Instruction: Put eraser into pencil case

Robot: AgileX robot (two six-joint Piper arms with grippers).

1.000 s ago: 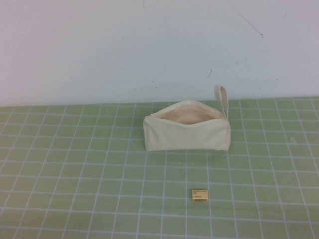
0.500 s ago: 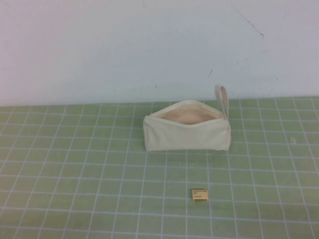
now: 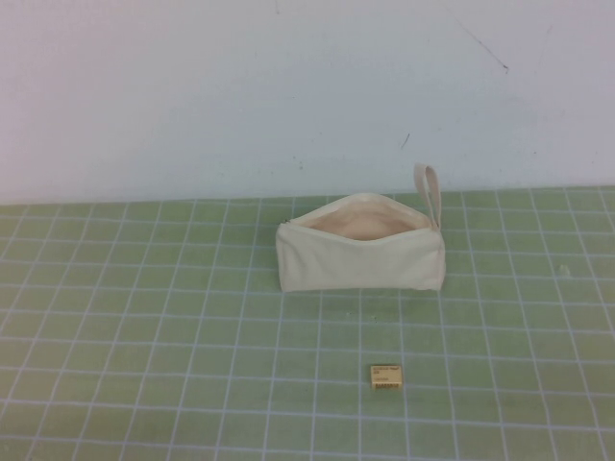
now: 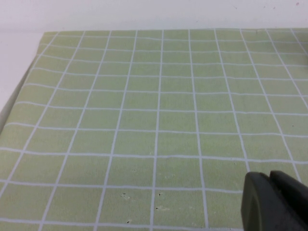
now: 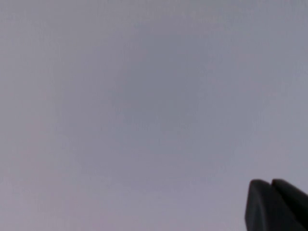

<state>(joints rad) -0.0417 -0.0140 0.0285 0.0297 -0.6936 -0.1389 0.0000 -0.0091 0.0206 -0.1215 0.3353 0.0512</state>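
Note:
The cream-white pencil case (image 3: 360, 252) stands on the green grid mat near the back wall, its zip open and the peach lining showing, with a loop strap (image 3: 429, 192) at its right end. The tiny tan eraser (image 3: 385, 376) lies on the mat in front of it, apart from it. Neither arm shows in the high view. My left gripper (image 4: 269, 179) is shut and empty over bare mat. My right gripper (image 5: 271, 185) is shut and empty, facing a blank grey-white surface. Neither wrist view shows the eraser or the case.
The green mat (image 3: 144, 327) covers the table up to a white wall (image 3: 192, 96) at the back. In the left wrist view the mat's edge (image 4: 19, 91) meets a white surface.

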